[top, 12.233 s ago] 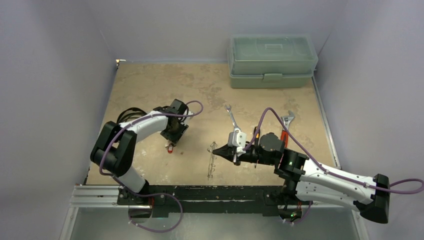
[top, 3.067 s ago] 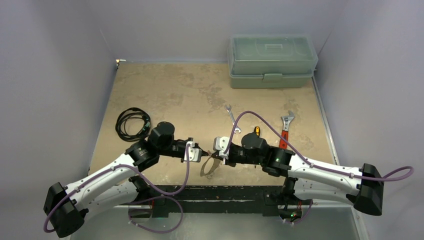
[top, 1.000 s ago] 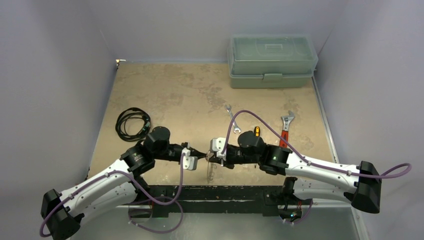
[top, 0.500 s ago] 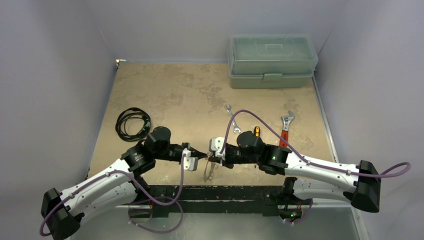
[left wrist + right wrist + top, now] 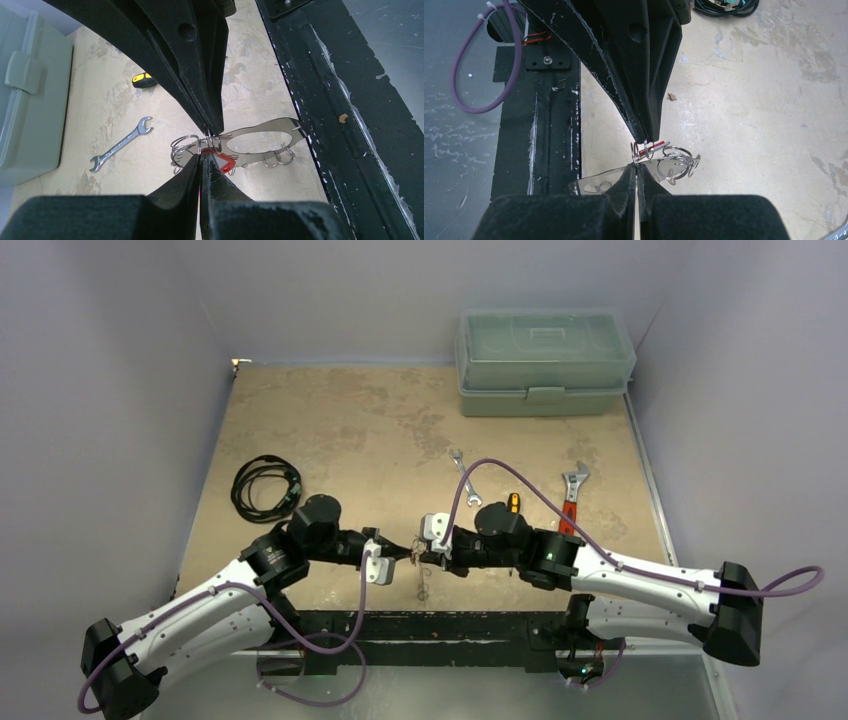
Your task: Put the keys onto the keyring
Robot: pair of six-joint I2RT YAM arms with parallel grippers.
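My two grippers meet tip to tip just above the table's near edge. The left gripper (image 5: 403, 550) (image 5: 202, 154) is shut on the red-tagged key (image 5: 225, 163), whose tag also shows in the right wrist view (image 5: 655, 145). The right gripper (image 5: 424, 554) (image 5: 635, 168) is shut on the rim of the keyring (image 5: 280, 126) (image 5: 596, 179), a flat shiny oval loop. It hangs edge-on below the tips in the top view (image 5: 423, 582). Small split rings (image 5: 186, 145) (image 5: 677, 162) cluster where the tips meet. More small rings (image 5: 279, 157) hang from the loop's far end.
A small silver spanner (image 5: 463, 476) (image 5: 121, 145), a yellow-and-black screwdriver (image 5: 513, 502) and a red-handled adjustable wrench (image 5: 571, 495) lie behind the right arm. A coiled black cable (image 5: 265, 486) lies at left. A green toolbox (image 5: 545, 362) stands at the back. A black rail (image 5: 400, 625) runs along the near edge.
Since 12 s ago the left arm has swung from the table's left to meet the right gripper. Over the last second the hanging keyring has turned edge-on; the grippers have stayed together.
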